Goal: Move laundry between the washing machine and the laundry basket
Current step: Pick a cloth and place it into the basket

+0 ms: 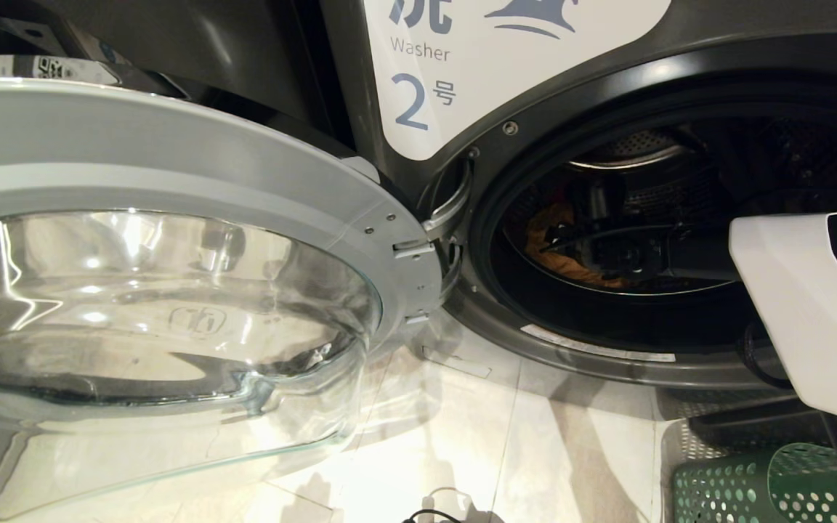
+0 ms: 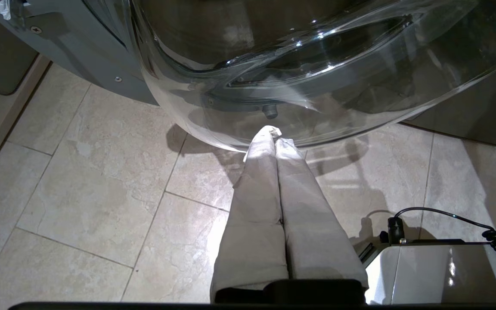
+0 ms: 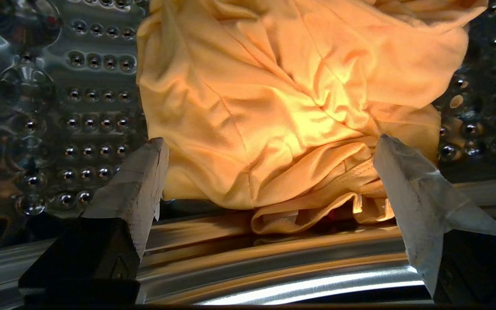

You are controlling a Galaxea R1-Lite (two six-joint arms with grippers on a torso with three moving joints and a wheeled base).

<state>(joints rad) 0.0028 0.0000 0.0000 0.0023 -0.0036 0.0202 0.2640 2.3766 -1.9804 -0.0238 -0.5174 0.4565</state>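
Head view, washing machine (image 1: 680, 109): I am looking at the dark grey front-loader with the white label marked "2"; its round opening is standing uncovered.
Head view, door (image 1: 171, 189): the chrome-rimmed glass door is hanging swung wide open, hinged to the washing machine at the opening's edge and filling the space beside it.
Head view, right arm (image 1: 811, 305): my white arm casing is crossing in front of the washing machine's opening, and the dark forearm is reaching into the drum.
Head view, laundry (image 1: 556, 247): I am seeing a yellow-orange garment lying low inside the washing machine's drum, just beyond the arm's dark end.
Head view, laundry basket (image 1: 753, 487): the green holed basket is sitting on the floor below the washing machine's opening, under my right arm.
Left wrist view, left hand (image 2: 276, 133): its two cloth-wrapped fingers are pressing together with nothing between them, hanging over the tiled floor (image 2: 80, 193) just under the bulge of the washing machine's glass door.
Left wrist view, cable (image 2: 446, 215): a black cable is running across a white robot part beside the left hand.
Right wrist view, right hand (image 3: 269, 146): I am holding its fingers (image 3: 136, 181) spread wide apart inside the washing machine's perforated drum (image 3: 80, 107).
Right wrist view, laundry: the yellow-orange cloth is bunching between and beyond the spread fingers; I cannot tell whether they are touching it.
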